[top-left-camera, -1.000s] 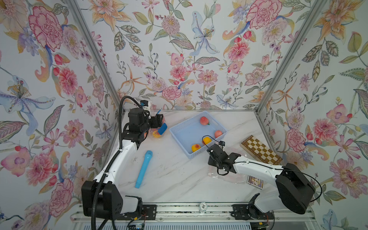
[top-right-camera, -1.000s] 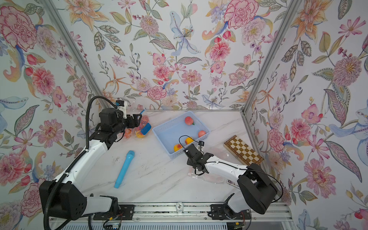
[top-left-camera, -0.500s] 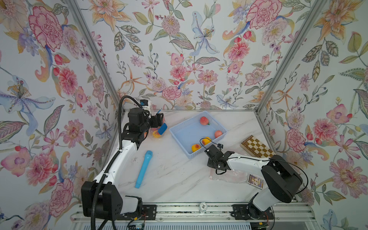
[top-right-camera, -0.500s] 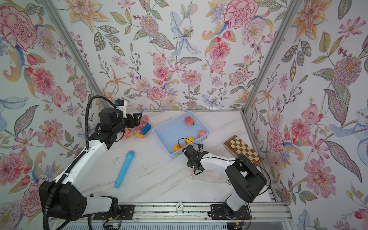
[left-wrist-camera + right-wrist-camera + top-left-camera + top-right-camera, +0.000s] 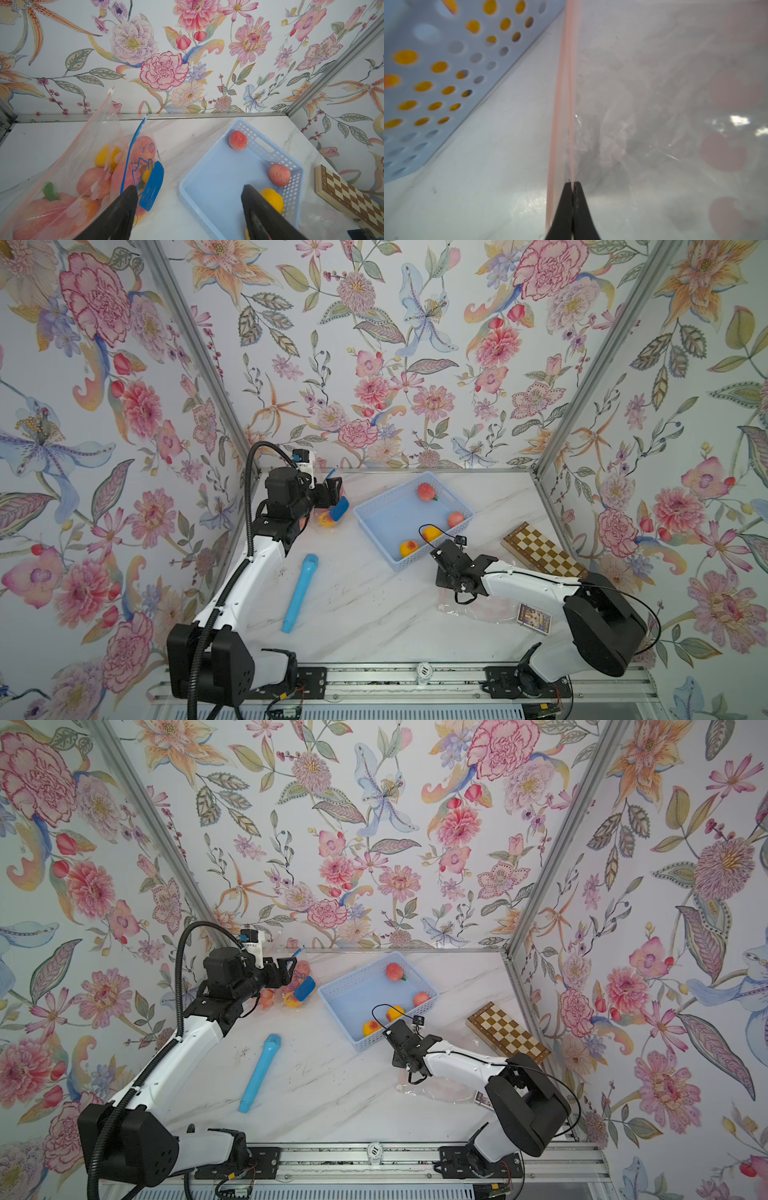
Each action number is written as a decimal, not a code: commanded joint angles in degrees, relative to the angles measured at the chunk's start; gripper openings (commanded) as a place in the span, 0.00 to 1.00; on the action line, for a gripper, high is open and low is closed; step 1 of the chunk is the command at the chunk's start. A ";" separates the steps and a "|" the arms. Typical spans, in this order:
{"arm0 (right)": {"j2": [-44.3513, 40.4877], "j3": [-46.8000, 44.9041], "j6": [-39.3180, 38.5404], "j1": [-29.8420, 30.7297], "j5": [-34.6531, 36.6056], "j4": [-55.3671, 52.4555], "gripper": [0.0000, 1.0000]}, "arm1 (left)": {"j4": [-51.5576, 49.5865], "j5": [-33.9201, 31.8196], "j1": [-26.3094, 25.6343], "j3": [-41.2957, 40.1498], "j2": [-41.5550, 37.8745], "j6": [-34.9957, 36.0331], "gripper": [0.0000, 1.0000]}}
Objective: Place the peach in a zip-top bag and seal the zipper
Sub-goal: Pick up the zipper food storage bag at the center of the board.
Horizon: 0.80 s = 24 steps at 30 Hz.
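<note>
Right wrist view: right jaws were pressed together, clamped on the pink zipper strip (image 5: 564, 93) of a clear zip-top bag (image 5: 654, 104). Bag lay on the desk (image 5: 477, 166), just beside the perforated wall of the blue basket (image 5: 467, 41). Bag contents blurred; could not tell.

Left wrist view: left jaws stood wide apart w/ nothing betw. them. Three peaches (image 5: 238, 140) showed in the basket: two pink, one orange-yellow. Filled bags (image 5: 89, 178) of fruit sat beside the basket, apart from it. One had a blue zip, one a pink zip.

Top views: both showed four peaches in the basket, none in the zip-top bag. That bag lay flat under the right arm, near the basket's front corner. Left jaws hung over the filled bags at the far left corner of the desk. Also on the desk:
- blue tube (image 5: 300, 593)
- chessboard (image 5: 542, 549)
- small card (image 5: 534, 616) at the bag's edge
</note>
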 commanded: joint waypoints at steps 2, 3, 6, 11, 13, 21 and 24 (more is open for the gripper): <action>-9.16 3.27 -11.23 0.45 1.68 -4.78 0.00 | 8.16 6.65 -0.57 -2.86 -2.99 2.93 0.82; -10.66 4.02 -12.61 0.50 1.67 -6.35 0.00 | 9.52 7.77 -0.62 -3.50 -3.25 3.01 0.82; -15.63 6.90 -16.40 0.54 1.33 -11.56 0.00 | 13.56 11.24 -0.87 -4.90 -3.77 3.29 0.82; -21.48 12.84 -22.34 0.84 -1.84 -17.80 0.00 | 19.03 16.87 -1.72 -6.56 -4.50 2.97 0.82; -22.41 15.22 -23.57 1.11 -1.91 -19.61 0.00 | 20.14 17.36 -1.87 -6.98 -4.76 2.14 0.82; -23.61 20.20 -29.63 2.24 -5.16 -20.74 0.00 | 19.12 19.97 -2.96 -7.50 -6.44 1.21 0.82; -22.91 21.89 -31.68 3.22 -5.98 -20.78 0.00 | 18.85 19.91 -3.14 -8.60 -8.20 0.84 0.82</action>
